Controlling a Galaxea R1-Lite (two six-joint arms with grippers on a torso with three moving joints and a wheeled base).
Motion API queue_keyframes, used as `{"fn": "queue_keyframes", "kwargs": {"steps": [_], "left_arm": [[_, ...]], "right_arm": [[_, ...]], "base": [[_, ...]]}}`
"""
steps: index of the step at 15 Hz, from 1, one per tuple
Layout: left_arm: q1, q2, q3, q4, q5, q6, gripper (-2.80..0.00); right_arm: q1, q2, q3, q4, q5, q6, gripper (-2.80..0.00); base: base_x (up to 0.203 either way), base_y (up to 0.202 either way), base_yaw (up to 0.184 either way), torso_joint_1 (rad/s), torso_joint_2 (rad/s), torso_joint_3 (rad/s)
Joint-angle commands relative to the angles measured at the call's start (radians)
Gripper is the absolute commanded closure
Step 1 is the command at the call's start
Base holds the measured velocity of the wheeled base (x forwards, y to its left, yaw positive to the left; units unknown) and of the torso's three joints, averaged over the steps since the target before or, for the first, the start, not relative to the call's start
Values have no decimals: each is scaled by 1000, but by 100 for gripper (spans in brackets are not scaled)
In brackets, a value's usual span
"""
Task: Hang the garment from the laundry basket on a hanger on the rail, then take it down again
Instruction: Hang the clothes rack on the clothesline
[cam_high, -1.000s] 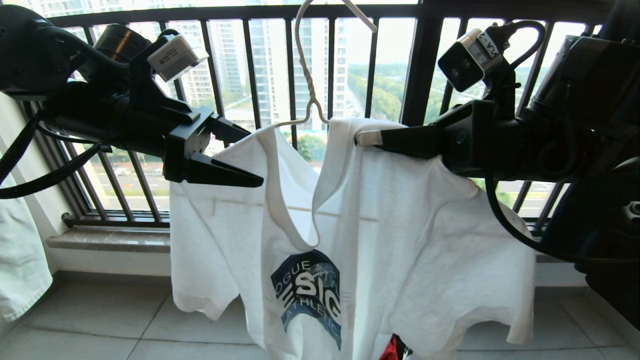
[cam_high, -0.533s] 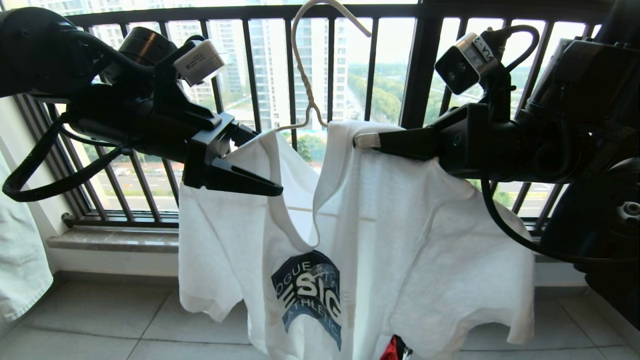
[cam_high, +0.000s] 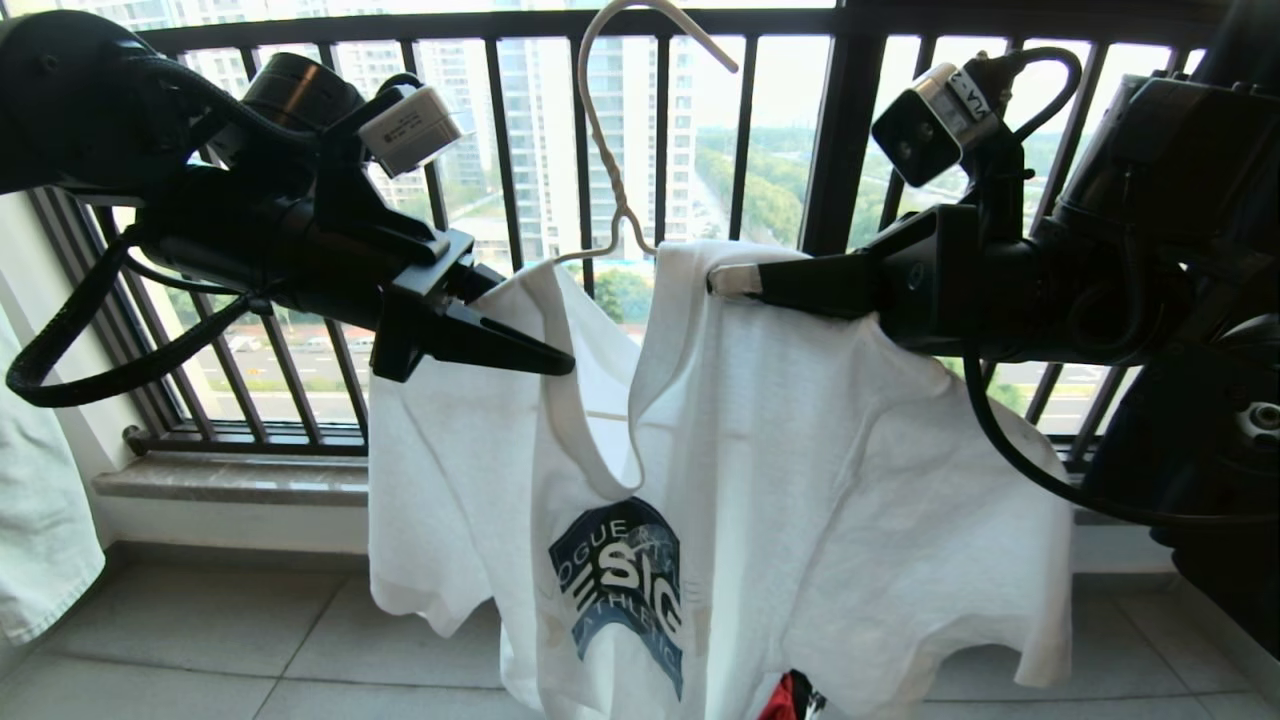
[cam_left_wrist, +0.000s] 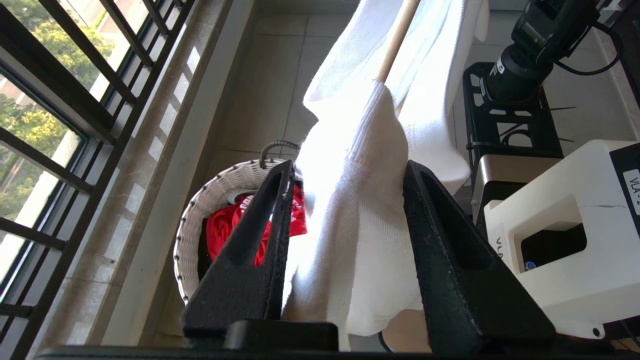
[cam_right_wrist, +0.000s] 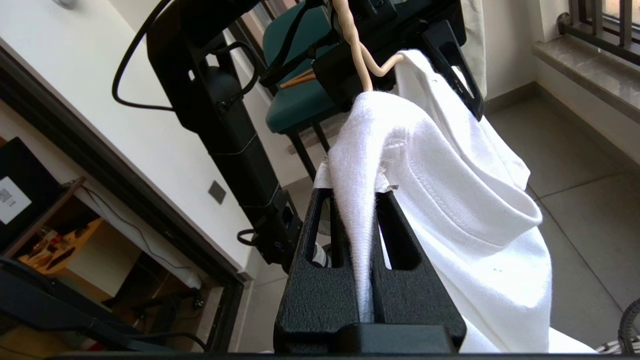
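Note:
The garment (cam_high: 750, 450), a white T-shirt with a dark blue chest logo, hangs on the cream wire hanger (cam_high: 600, 120) in front of the window. My right gripper (cam_high: 725, 280) is shut on the shirt's shoulder by the collar; the right wrist view has fabric (cam_right_wrist: 475, 200) pinched between the fingers at the gripper (cam_right_wrist: 356, 192), under the hanger's neck (cam_right_wrist: 357, 55). My left gripper (cam_high: 540, 340) straddles the other shoulder, its fingers apart with fabric (cam_left_wrist: 350, 225) between them at the gripper (cam_left_wrist: 348, 165). The laundry basket (cam_left_wrist: 200, 210) stands on the floor below. The rail is out of view.
A red garment (cam_left_wrist: 225, 230) lies in the basket. The dark barred window railing (cam_high: 830, 130) runs right behind the shirt. A pale garment (cam_high: 40, 500) hangs at the far left. My white base housing (cam_left_wrist: 565, 240) is beside the left arm. A green chair (cam_right_wrist: 295, 100) stands further off.
My left gripper has moved right onto the shirt's left shoulder and its fingers have narrowed around the fabric. The shirt's left side has shifted right with it. The right gripper has kept still.

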Motion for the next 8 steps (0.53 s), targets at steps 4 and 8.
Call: {"fn": "queue_keyframes", "kwargs": {"steps": [4,8], "left_arm": [[-1,-11,1,11,-4,3,0],[-9,-21,1,11,-6,2,0]], "right_arm": [[-3,-1,0,-5,6,3,0],[-3,4,0,-5,6,3,0]], "base": [[0,0,0,0,0,0],[0,0,0,0,0,0]]}}
